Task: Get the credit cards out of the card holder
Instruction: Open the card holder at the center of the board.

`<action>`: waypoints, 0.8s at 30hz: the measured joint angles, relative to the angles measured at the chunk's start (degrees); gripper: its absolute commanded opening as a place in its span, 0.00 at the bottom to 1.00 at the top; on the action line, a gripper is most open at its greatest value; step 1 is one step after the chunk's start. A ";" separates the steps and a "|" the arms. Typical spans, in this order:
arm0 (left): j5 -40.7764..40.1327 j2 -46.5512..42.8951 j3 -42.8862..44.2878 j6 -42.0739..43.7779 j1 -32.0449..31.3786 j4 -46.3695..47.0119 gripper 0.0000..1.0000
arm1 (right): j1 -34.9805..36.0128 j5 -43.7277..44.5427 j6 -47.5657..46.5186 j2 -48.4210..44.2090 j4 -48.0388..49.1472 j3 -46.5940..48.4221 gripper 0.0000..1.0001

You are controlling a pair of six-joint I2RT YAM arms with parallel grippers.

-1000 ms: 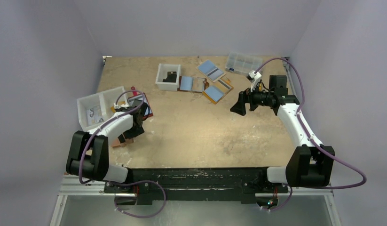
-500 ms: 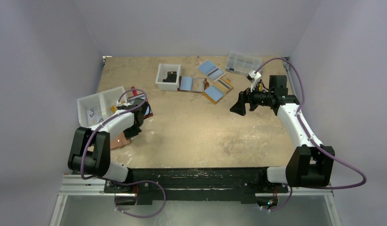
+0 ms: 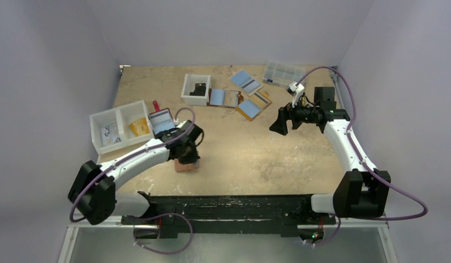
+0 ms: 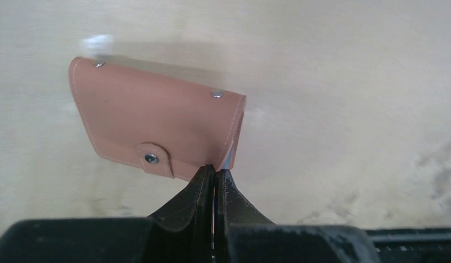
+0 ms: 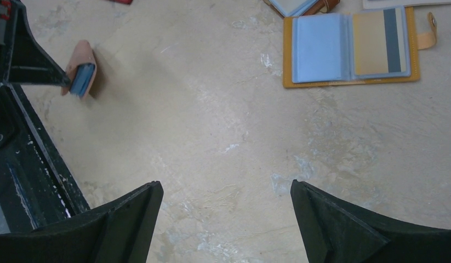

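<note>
My left gripper (image 4: 215,169) is shut on the near corner of the tan card holder (image 4: 152,123), which is folded closed with its snap tab toward me. A sliver of a light blue credit card (image 4: 228,160) shows between its halves. From above, the card holder (image 3: 186,166) sits under the left gripper (image 3: 188,156) near the table's front middle. I cannot tell whether it touches the table. The right wrist view shows the holder (image 5: 79,57) edge-on with the blue card (image 5: 81,81) inside. My right gripper (image 5: 226,186) hangs open over bare table, far right of it (image 3: 278,125).
A white two-compartment bin (image 3: 116,127) stands at the left, with a dark red wallet (image 3: 161,119) beside it. Farther back are a small white box (image 3: 195,89), open wallets (image 3: 253,104) (image 5: 349,46) and a clear plastic organiser (image 3: 283,73).
My left gripper has shut on the card holder and carried it from beside the white bin rightward toward the table's front middle. The right arm has not moved.
</note>
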 measured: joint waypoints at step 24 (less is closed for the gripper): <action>3.78 22.73 27.26 2.69 -16.44 12.96 0.82 | 1.05 -0.59 -25.49 -2.12 -16.59 0.13 0.99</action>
